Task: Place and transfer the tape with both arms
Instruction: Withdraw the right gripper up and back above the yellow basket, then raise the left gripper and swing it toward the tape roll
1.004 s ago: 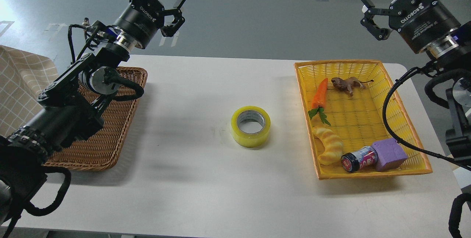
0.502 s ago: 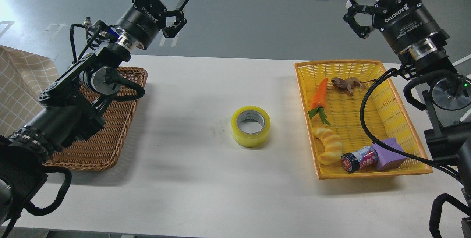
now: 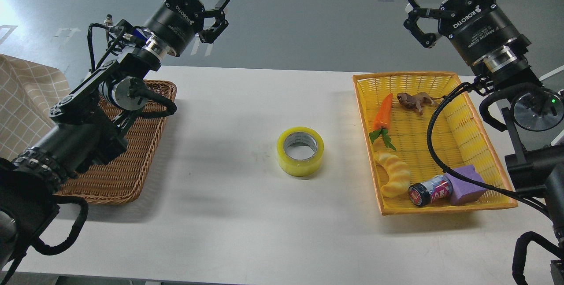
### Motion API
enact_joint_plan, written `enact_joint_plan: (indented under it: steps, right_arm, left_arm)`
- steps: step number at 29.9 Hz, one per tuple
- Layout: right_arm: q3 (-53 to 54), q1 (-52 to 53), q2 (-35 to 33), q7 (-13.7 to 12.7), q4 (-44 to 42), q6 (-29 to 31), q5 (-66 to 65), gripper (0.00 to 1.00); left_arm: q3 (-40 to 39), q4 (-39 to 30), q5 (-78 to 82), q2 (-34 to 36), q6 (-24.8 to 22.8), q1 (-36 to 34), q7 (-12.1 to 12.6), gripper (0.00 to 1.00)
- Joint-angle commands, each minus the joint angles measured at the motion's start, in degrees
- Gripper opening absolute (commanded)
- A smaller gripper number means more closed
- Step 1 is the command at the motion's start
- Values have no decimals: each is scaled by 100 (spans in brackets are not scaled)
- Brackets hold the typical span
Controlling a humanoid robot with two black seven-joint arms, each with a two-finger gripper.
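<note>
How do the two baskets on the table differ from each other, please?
The wicker basket is brown woven cane on the left, partly hidden by the left arm, with nothing visible inside. The yellow basket is bright plastic mesh on the right and holds a carrot, a toy animal, a bread toy, a jar and a purple block. Both are shallow, rectangular trays, with the tape between them.

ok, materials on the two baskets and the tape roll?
The left basket: brown woven wicker by the look, matte, strands visibly interlaced. The right basket: bright yellow, probably moulded plastic; a regular open lattice with a smooth orange-tinted rim. The tape: translucent yellow glossy film wound on a pale grey core, likely cardboard or plastic; I cannot tell which.
</note>
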Motion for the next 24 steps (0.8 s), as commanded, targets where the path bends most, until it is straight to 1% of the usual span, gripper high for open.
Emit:
enact_joint_plan:
  steps: [1, 9, 13, 17, 24]
  right_arm:
    - [3, -9, 5, 1, 0, -1, 32, 100]
    - [12, -26, 5, 1, 0, -1, 33, 100]
    - [12, -26, 84, 1, 0, -1, 33, 100]
    - [12, -26, 146, 1, -9, -1, 33, 100]
    - [12, -35, 155, 9, -35, -1, 33, 100]
  left_arm:
    - [0, 1, 1, 25, 0, -5, -6, 98]
    - [0, 1, 9, 69, 0, -32, 2, 98]
    - [35, 1, 158, 95, 0, -172, 11, 98]
    - [35, -8, 921, 165, 0, -278, -33, 98]
    - [44, -52, 1730, 227, 0, -444, -33, 98]
